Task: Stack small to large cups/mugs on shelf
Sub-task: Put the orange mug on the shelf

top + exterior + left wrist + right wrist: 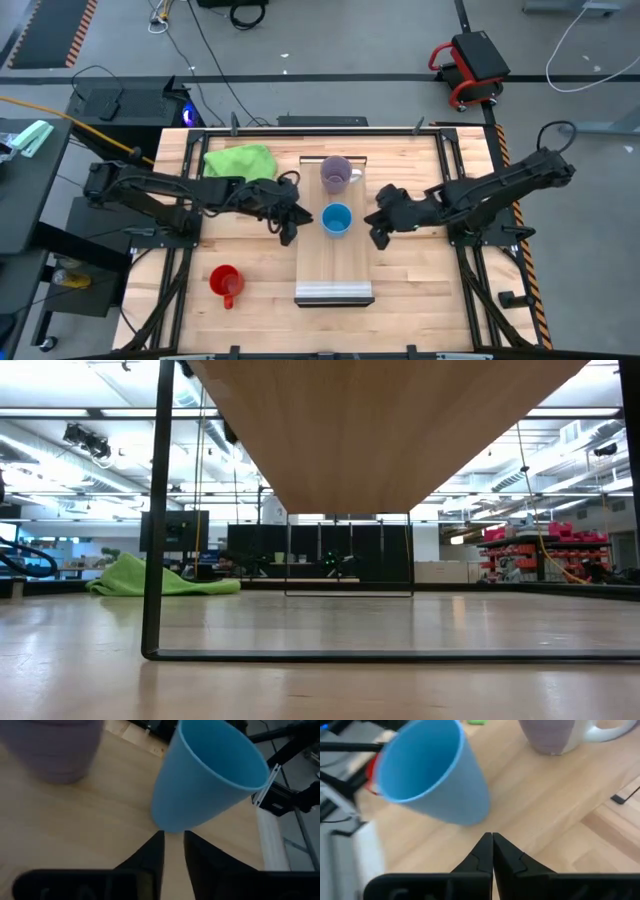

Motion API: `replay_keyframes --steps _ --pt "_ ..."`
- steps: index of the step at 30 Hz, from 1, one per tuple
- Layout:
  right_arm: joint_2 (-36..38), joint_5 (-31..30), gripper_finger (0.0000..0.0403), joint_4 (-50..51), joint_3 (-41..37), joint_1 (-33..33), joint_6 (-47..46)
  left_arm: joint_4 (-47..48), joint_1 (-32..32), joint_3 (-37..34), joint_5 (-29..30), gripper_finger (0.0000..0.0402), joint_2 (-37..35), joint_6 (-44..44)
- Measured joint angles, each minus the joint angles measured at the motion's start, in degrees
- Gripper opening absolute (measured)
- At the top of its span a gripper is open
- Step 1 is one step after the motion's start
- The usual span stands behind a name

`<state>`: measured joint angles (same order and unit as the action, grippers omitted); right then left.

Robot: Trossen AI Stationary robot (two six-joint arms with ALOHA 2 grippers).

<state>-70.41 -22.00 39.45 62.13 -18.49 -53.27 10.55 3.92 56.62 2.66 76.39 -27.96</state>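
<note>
The shelf [335, 270] lies lengthwise down the middle of the table [420, 290], its grey metal strip at the 6 o'clock end. On it stands the blue cup [337, 219], upright and near the board's centre. Just beyond it, toward 12 o'clock, the purple mug [336, 173] stands upright on the far end of the shelf, its handle pointing to 3 o'clock. The two are close together but not touching.

The red mug [225, 281] sits on the bare table, off the shelf, at about 8 o'clock from the blue cup and well apart from it, its handle toward 6 o'clock. A green cloth [240, 161] lies crumpled on the table at about 10 o'clock, beside the left arm.

The left gripper [290, 228] hangs at 9 o'clock of the blue cup, just beside it. In the left wrist view its fingers [150, 860] stand a narrow gap apart with nothing between them, their tips near the foot of the cup.

The right gripper [380, 228] hangs at 3 o'clock of the blue cup, near it. In the right wrist view its fingers [507, 857] are pressed together, empty, pointing at the cup's base.
</note>
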Motion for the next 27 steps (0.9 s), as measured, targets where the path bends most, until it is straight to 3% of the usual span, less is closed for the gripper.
replay_keyframes --steps 5,11,19,27 --pt "4.9 -0.2 0.001 2.2 0.0 -3.4 -2.8 9.0 0.8 0.1 0.5 0.0076 -6.5 -5.1" --pt "8.4 -2.9 0.001 11.6 0.0 -9.0 -11.1 25.0 5.9 0.0 1.8 0.0077 -12.1 -17.5" --pt "8.7 -5.2 0.0011 23.4 0.0 -16.7 -23.9 43.7 16.2 -0.1 -1.2 0.0067 -13.2 -42.8" --pt "6.3 -5.4 0.0011 33.6 0.0 -21.0 -33.3 53.3 23.1 0.2 -1.5 0.0055 -13.2 -59.4"
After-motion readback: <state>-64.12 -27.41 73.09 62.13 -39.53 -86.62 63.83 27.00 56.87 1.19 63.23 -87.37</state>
